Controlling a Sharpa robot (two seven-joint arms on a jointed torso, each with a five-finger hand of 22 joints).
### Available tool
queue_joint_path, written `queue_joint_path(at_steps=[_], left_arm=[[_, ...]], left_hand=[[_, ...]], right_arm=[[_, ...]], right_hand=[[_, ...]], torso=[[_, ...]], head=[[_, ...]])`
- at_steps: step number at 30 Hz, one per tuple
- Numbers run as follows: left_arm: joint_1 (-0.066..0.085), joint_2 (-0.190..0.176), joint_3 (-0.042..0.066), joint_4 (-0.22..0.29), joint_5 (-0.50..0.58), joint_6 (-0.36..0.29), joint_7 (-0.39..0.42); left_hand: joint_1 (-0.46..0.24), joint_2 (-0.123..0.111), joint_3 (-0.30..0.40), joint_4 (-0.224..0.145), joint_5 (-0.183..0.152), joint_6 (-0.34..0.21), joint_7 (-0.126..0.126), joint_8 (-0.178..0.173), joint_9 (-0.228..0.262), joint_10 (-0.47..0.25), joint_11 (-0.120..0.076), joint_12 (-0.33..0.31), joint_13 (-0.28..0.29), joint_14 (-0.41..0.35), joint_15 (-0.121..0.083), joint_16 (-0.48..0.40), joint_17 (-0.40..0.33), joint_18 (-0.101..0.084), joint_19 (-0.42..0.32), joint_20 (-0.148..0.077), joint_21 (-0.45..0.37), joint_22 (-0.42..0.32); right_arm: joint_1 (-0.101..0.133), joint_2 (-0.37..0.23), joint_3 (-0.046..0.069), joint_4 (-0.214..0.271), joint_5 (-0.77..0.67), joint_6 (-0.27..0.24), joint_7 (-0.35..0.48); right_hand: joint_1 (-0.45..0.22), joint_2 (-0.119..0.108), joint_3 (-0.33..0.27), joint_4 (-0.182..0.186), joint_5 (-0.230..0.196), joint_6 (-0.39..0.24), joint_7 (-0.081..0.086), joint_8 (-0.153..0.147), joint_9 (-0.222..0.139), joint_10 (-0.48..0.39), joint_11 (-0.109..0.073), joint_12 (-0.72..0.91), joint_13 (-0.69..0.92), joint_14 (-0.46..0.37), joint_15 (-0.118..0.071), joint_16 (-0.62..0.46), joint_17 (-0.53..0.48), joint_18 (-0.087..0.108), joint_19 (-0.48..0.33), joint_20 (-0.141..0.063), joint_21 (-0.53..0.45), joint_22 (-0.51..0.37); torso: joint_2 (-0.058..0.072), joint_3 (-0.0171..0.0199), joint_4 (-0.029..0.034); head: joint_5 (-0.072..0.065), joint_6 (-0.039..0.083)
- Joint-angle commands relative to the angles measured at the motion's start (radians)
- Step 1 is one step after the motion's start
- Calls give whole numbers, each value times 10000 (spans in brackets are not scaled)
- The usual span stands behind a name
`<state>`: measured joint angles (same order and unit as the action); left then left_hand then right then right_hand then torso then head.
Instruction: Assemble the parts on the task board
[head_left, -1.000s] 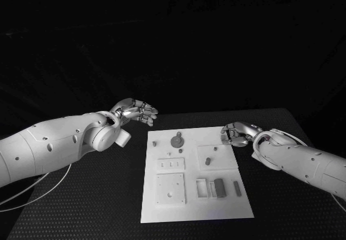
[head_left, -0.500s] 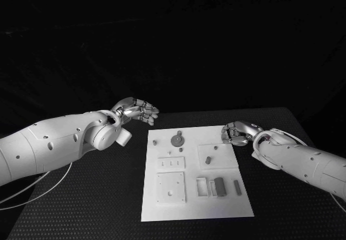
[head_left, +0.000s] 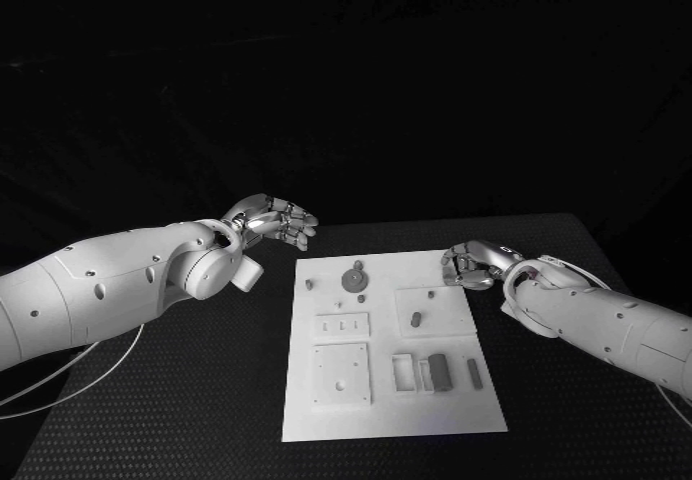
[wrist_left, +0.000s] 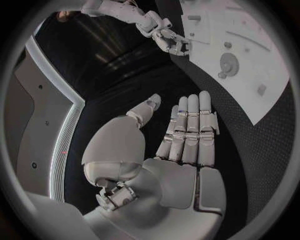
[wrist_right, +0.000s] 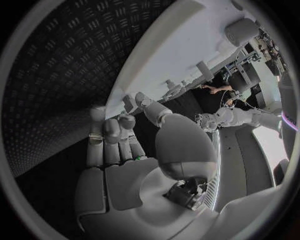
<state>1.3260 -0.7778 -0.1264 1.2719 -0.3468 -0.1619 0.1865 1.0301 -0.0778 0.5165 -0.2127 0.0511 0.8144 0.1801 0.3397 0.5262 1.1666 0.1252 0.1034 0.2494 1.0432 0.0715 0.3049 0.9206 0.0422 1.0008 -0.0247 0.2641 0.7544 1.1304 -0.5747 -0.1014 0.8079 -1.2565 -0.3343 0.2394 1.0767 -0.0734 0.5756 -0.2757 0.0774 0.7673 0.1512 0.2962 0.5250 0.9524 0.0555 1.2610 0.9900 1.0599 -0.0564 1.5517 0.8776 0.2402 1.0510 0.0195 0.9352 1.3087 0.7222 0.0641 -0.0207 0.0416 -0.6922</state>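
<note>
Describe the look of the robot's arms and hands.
Both arms are smooth white shells with small dark holes. A thin pale cable loops beneath the left arm. The left hand and right hand are silver metal with segmented fingers.

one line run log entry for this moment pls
left hand: open, off board | right hand: empty, at board's right edge | white task board: small grey parts untouched

Head camera looks down; wrist cameras share the task board.
</note>
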Motion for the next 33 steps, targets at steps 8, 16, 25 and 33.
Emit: queue_joint_path(at_steps=[8, 16, 25, 33], left_arm=[[10, 3, 10, 36, -23, 145, 20], [10, 1, 10, 20, -23, 140, 21], [8, 54, 9, -33, -23, 140, 25], [8, 55, 9, -33, -23, 142, 23]], left_hand=[[-86, 15, -11, 18, -20, -10, 67, -59, -14, -90, -8, -73, 6, -28, 60, -73, 20, 160, -22, 26, -39, 16], [-86, 13, -9, 20, -20, -19, 71, -67, -15, -91, -7, -79, 9, -26, 60, -79, 25, 160, -22, 28, -43, 18], [-85, 15, -7, 22, -20, -24, 74, -72, -15, -93, -5, -84, 11, -24, 61, -85, 30, 161, -21, 28, -46, 20], [-85, 17, -5, 25, -20, -27, 76, -76, -15, -93, -4, -89, 13, -23, 61, -91, 35, 161, -21, 29, -48, 23]], right_arm=[[-8, 90, -2, -21, -55, 76, 41], [-15, 65, -2, -33, -60, 76, 35], [-18, 30, -2, -16, -90, 89, 21], [-18, 40, -2, -14, -91, 87, 36]], right_hand=[[-18, 96, 17, 13, 26, 1435, -61, 79, 37, -281, -192, 34, -20, 28, -99, 40, -6, 216, 8, -60, 47, 186], [-25, 191, 37, 4, 25, 1600, -128, 166, 117, -267, -253, 26, -38, 38, -154, 31, -6, 216, 13, -67, 49, 186], [-53, 286, 42, -2, 23, 1775, -202, 262, 218, -247, -322, 23, -52, 50, -215, 27, -2, 216, 20, -71, 54, 187], [-61, 467, 58, -25, 23, 2008, -310, 399, 378, -204, -421, 21, -70, 75, -300, 29, 6, 216, 30, -81, 69, 191]], torso=[[-1, 2, 2], [-6, 0, -2], [4, 3, -12], [-6, 2, 1]], head=[[39, -47], [17, -52], [3, -53], [-11, -74]])
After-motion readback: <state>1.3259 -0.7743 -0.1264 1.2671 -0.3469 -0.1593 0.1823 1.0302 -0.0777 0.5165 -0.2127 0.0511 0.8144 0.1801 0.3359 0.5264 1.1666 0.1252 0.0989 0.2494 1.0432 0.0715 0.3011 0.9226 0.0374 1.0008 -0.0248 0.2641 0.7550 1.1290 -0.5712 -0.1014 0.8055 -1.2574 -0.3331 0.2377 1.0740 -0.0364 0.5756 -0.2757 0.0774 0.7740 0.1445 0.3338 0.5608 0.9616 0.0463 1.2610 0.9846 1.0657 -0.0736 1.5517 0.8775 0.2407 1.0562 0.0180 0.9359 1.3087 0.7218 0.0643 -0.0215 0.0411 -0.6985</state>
